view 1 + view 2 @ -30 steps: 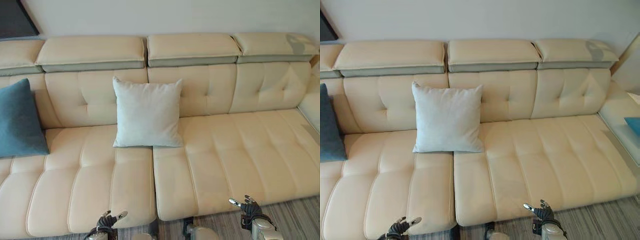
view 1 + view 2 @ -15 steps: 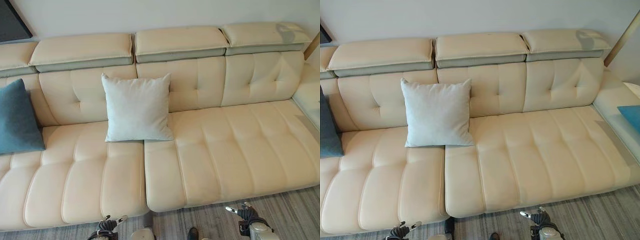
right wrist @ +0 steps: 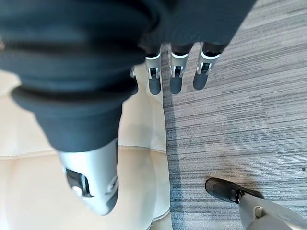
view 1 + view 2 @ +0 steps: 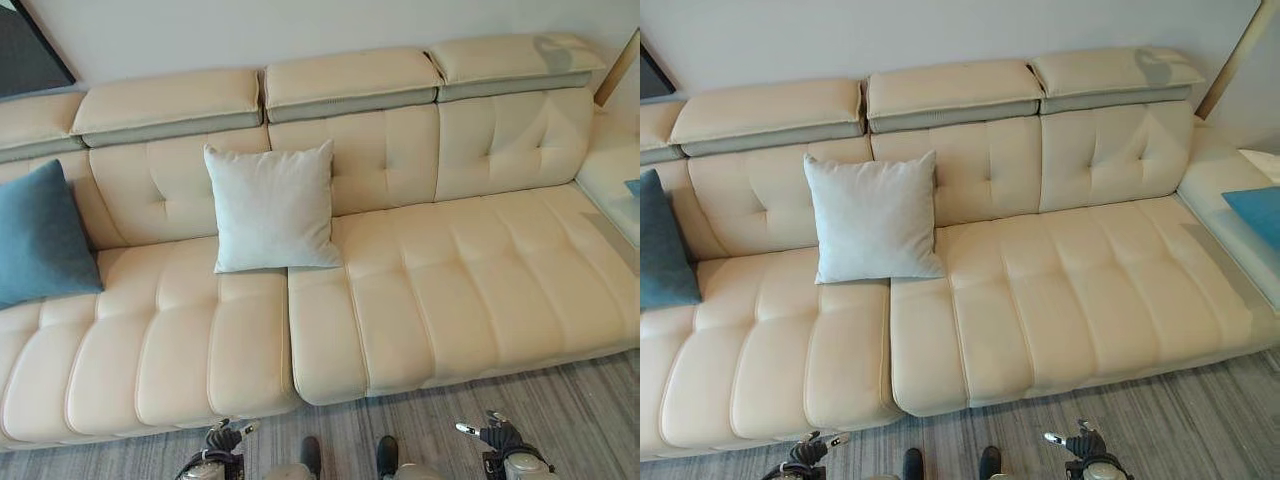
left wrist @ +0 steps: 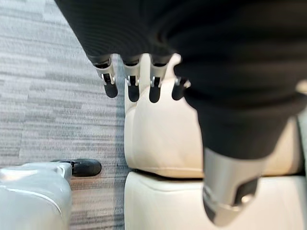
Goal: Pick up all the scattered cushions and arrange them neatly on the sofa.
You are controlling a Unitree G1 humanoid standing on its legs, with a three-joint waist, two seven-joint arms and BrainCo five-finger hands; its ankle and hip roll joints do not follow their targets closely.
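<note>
A pale grey cushion leans upright against the cream sofa backrest; a teal cushion sits well to its left. I see my left hand and right hand empty, fingers relaxed, above grey striped floor.

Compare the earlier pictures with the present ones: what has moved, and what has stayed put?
Both hands and the camera have shifted, now showing more floor before the sofa. The white cushion and blue cushion lean where they did. The left hand and right hand remain open and empty.
</note>
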